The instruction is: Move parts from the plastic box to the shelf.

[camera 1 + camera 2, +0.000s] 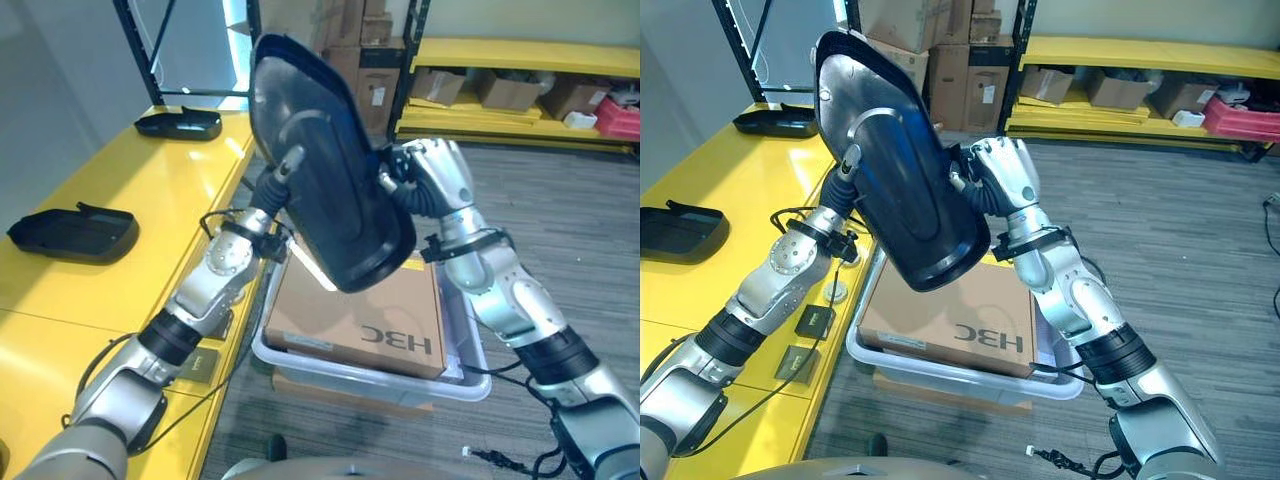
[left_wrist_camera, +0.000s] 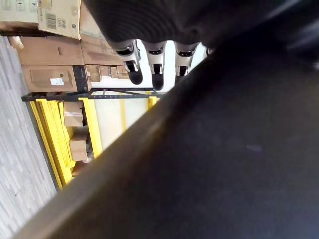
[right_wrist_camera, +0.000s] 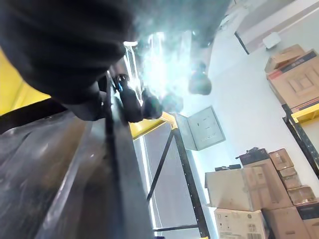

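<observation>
A large black moulded part (image 1: 330,180) is held tilted in the air above the clear plastic box (image 1: 350,366). My left hand (image 1: 291,160) is open at its left side, thumb on the near face. In the left wrist view its fingers (image 2: 155,64) reach past the part's edge (image 2: 224,149). My right hand (image 1: 440,170) holds the part's right side, and in the right wrist view its fingers (image 3: 132,102) curl over the rim. A brown cardboard box (image 1: 370,310) lies in the plastic box. The yellow shelf (image 1: 150,190) runs along the left.
Two more black parts (image 1: 75,232) (image 1: 180,122) lie on the yellow shelf. Small dark blocks (image 1: 812,320) sit at the shelf's near edge. Racks with cartons (image 1: 520,85) stand at the back, beyond grey floor (image 1: 580,220).
</observation>
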Controlling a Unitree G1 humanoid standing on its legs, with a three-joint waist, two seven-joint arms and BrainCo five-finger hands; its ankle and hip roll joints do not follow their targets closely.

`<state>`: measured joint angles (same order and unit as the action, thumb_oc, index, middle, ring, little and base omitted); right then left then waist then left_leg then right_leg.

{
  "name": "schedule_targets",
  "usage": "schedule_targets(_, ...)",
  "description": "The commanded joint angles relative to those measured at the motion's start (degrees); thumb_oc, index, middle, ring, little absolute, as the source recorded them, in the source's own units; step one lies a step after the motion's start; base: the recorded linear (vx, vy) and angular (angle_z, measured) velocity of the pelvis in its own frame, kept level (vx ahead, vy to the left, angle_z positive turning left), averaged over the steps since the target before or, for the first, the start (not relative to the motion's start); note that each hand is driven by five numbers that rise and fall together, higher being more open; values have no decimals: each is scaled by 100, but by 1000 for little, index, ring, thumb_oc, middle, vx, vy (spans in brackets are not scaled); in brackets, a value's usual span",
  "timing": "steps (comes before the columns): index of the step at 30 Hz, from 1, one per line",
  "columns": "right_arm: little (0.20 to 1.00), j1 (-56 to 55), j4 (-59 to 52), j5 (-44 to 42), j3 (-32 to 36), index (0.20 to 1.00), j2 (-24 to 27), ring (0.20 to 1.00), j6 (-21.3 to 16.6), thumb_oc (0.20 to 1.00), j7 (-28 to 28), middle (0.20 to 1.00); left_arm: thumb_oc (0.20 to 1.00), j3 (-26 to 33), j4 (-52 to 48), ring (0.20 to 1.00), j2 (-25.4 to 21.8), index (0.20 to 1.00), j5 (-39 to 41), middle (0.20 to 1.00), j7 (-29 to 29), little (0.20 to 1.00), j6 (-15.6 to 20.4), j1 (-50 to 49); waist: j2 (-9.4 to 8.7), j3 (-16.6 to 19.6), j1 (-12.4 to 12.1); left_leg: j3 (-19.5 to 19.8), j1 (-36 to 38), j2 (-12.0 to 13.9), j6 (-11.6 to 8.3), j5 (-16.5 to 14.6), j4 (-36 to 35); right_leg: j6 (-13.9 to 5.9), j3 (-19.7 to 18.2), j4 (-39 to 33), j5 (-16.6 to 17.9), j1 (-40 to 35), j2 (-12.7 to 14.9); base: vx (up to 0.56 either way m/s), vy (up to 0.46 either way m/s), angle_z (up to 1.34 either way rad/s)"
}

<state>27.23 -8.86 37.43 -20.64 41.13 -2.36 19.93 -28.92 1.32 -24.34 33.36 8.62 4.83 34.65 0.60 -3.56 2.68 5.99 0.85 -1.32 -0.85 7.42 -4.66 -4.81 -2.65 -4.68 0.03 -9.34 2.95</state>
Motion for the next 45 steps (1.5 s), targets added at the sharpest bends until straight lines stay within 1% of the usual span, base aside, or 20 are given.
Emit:
schedule_targets(1,200,700,-639,-264,-652,200,-351,200,-720,200,-152,200,200,-399,464,200,300,200,-431,200,-98,200,172,653,-237,416,-167,157,170,274,-177,-574,-34,-281,20,65,-109,261,210,0,0,0)
schedule_targets(6,200,804,-718,-507,-797,200,-419,200,-837,200,-214,200,200,-512,411,200,61,200,-1060,200,-185,200,164,703,-239,412,-189,157,175,273,-172,-572,-34,-289,45,72,-108,258,219,0,0,0)
schedule_targets(9,200,857,-738,-647,-859,200,-406,200,-899,200,-253,200,200,-668,360,200,-55,200,-1349,200,-348,200,165,750,-232,412,-193,162,174,269,-171,-571,-34,-291,43,81,-116,258,220,0,0,0)
schedule_targets(12,200,908,-823,-926,-936,200,-418,200,-1010,200,-303,200,200,-883,223,200,-183,200,-1492,200,-514,200,232,827,-227,411,-186,152,181,263,-163,-573,-34,-300,36,81,-110,262,229,0,0,0)
schedule_targets(15,200,933,-844,-1002,-977,200,-421,200,-1035,200,-317,200,200,-965,203,200,-170,200,-1392,200,-562,200,251,752,-225,409,-186,143,195,262,-160,-578,-34,-302,27,87,-114,250,232,0,0,0)
schedule_targets(18,200,955,-912,-1047,-1004,200,-380,200,-1064,200,-315,200,200,-983,202,200,-138,200,-1531,200,-514,200,248,645,-231,409,-193,136,206,262,-159,-586,-34,-303,27,98,-117,248,232,0,0,0)
schedule_targets(21,200,925,-1006,-1054,-1014,200,-366,200,-1102,200,-300,200,200,-816,255,200,-42,200,-1891,200,-284,200,245,377,-247,401,-216,135,206,263,-161,-586,-34,-299,33,93,-118,244,232,0,0,0)
schedule_targets(22,200,896,-1032,-1037,-1001,200,-363,200,-1114,200,-296,200,200,-728,285,200,-13,200,-2155,200,-176,200,216,292,-253,398,-224,136,204,264,-161,-586,-34,-297,36,95,-119,247,232,0,0,0)
schedule_targets(24,200,783,-1095,-981,-915,200,-381,200,-1159,200,-237,200,200,-497,265,200,-87,200,-3237,200,158,200,182,185,-270,379,-249,142,200,264,-161,-587,-34,-285,32,99,-126,254,227,0,0,0)
schedule_targets(25,200,712,-1130,-1019,-866,200,-395,200,-1211,200,-234,200,200,-435,200,200,-147,200,-3716,200,313,200,234,153,-281,370,-258,143,197,266,-162,-586,-34,-279,34,99,-132,252,224,0,0,0)
schedule_targets(26,200,585,-1226,-1137,-779,200,-459,200,-1318,200,-155,200,200,-242,124,200,-162,200,-4204,200,558,200,308,-82,-300,346,-278,136,196,277,-167,-585,-34,-268,33,95,-140,251,221,0,0,0)
schedule_targets(27,200,537,-1267,-1160,-754,200,-476,200,-1351,200,-107,200,200,-212,134,200,-164,200,-4422,200,636,200,305,-143,-304,338,-277,133,193,280,-169,-585,-34,-266,33,95,-144,252,219,0,0,0)
schedule_targets(31,200,397,-1394,-1212,-690,200,-431,200,-1434,200,2,200,200,-139,201,200,-150,200,-4713,200,708,200,373,-372,-319,321,-279,116,199,283,-170,-591,-34,-263,22,101,-143,263,219,0,0,0)
schedule_targets(37,200,353,-1450,-1290,-700,200,-399,200,-1468,200,32,200,200,-20,81,200,-196,200,-4802,200,832,200,407,-553,-328,326,-292,102,208,283,-160,-596,-34,-264,7,106,-137,263,214,2,-1,-3)
schedule_targets(39,200,329,-1465,-1327,-697,200,-411,200,-1490,200,46,200,200,53,32,200,-182,200,-4829,200,946,200,428,-634,-334,330,-294,100,210,282,-158,-598,-34,-262,3,106,-140,262,213,2,0,-2)
schedule_targets(42,200,144,-1438,-1438,-650,200,-474,200,-1519,200,106,200,200,318,-16,200,-106,200,-4901,200,1288,200,422,-844,-349,319,-295,90,214,286,-162,-599,-34,-258,0,108,-143,266,213,0,0,0)
schedule_targets(43,464,140,-1439,-1438,-651,464,-474,464,-1519,464,106,464,200,318,-19,200,-106,200,-4903,200,1290,200,421,-850,-349,322,-294,91,214,286,-162,-599,-34,-258,0,108,-142,265,213,0,0,0)
schedule_targets(44,1000,-4,-1389,-1536,-616,1000,-515,1000,-1535,1000,111,1000,200,448,-31,200,-104,200,-4967,200,1419,200,396,-944,-355,316,-289,81,218,286,-163,-605,-34,-255,-1,109,-147,265,212,0,0,0)
schedule_targets(45,1000,-101,-1360,-1640,-603,1000,-507,1000,-1528,1000,31,1000,200,528,-56,200,-112,200,-4983,200,1448,200,395,-995,-356,317,-286,78,220,287,-164,-607,-34,-253,-2,111,-150,264,213,0,0,0)
